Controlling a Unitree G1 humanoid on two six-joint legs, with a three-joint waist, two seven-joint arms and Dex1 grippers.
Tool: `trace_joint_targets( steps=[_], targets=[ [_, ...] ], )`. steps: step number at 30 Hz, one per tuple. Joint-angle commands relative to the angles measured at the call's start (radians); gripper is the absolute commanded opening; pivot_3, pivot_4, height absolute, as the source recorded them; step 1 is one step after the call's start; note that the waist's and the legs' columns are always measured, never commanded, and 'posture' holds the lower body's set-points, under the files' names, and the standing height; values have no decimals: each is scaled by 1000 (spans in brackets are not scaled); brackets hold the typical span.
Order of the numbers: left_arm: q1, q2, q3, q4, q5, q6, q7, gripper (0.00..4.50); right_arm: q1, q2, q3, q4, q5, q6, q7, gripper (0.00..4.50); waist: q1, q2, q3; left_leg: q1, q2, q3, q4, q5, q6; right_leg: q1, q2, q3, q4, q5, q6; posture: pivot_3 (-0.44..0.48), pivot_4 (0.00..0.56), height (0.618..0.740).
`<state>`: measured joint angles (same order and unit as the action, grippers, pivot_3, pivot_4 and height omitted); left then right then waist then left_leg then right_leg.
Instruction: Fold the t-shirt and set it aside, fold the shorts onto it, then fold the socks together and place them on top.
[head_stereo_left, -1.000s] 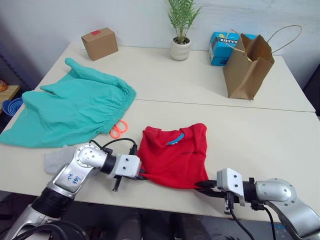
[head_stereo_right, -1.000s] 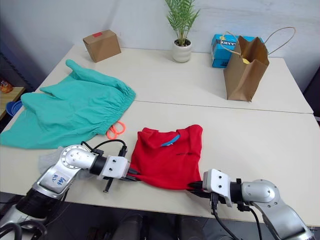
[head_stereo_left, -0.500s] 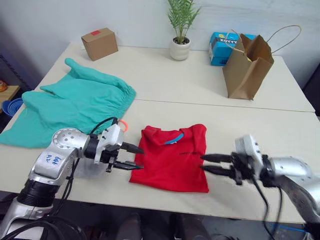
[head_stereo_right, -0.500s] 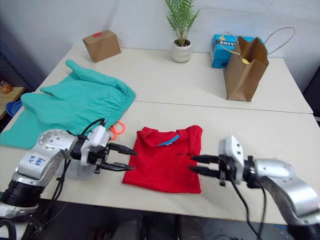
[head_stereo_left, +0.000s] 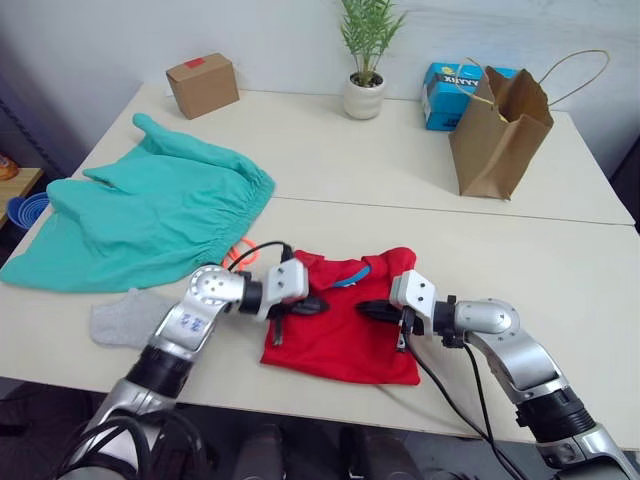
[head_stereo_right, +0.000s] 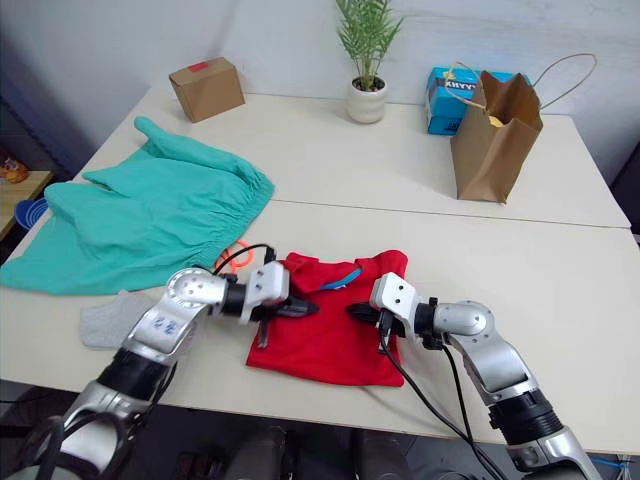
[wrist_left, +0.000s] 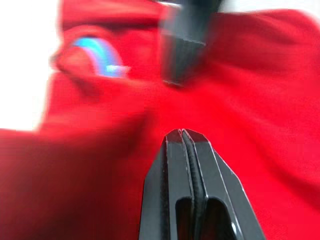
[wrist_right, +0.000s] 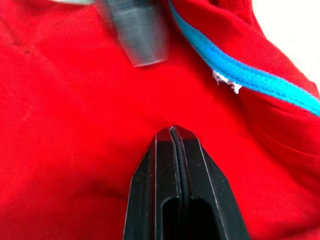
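The red t-shirt lies folded near the table's front edge, its blue neck label facing up. My left gripper is shut, its tips over the shirt's left half. From the other side, my right gripper is also shut, tips over the shirt's middle. The two point at each other a short gap apart, and nothing is pinched between either pair of fingers. The teal shorts lie spread at the left with orange-handled scissors showing. A grey sock lies by the front left edge.
At the back of the table stand a cardboard box, a potted plant, a blue box and a brown paper bag. A blue bowl sits off the table's left side.
Both grippers were open beside the shirt's left and right edges half a second ago. They have since moved inward over the shirt and shut.
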<state>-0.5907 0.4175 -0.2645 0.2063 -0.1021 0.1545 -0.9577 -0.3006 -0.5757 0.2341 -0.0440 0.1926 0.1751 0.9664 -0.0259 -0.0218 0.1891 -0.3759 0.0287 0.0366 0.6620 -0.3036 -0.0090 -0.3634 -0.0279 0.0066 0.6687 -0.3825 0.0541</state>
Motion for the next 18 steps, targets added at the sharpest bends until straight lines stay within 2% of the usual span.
trace_joint_targets(
  steps=[1, 7, 10, 18],
  targets=[
    [-69, -24, 52, 95, 47, 12, 130, 30, -1, -10, -12, -9, -2, -8, 16, 0, 0, 0, 0, 0, 0, 0, 0, 0, 0, 0, 0, 0, 0, 0, 0, 0, 150, 740],
    [-105, -32, 114, 182, 51, 15, 219, 30, -11, -16, -69, -9, 14, 18, -3, 0, -2, 0, 0, 0, 1, 0, 0, 2, -4, -2, 1, 0, 1, 0, 0, 0, 150, 740],
    [-103, -4, 165, 178, 31, 13, 235, 30, -25, -13, -178, 9, 23, 69, -118, 0, 0, 0, 0, -1, 0, 0, 0, 3, -5, -2, 0, 0, 2, 0, 0, 0, 150, 740],
    [-48, 62, 213, 89, -13, 20, 173, 30, 27, 13, -252, -25, -22, 138, -287, 0, -2, 0, 0, -1, 1, 1, -2, 4, -7, -4, 0, 0, 3, 0, 0, 0, 150, 740]
  ],
)
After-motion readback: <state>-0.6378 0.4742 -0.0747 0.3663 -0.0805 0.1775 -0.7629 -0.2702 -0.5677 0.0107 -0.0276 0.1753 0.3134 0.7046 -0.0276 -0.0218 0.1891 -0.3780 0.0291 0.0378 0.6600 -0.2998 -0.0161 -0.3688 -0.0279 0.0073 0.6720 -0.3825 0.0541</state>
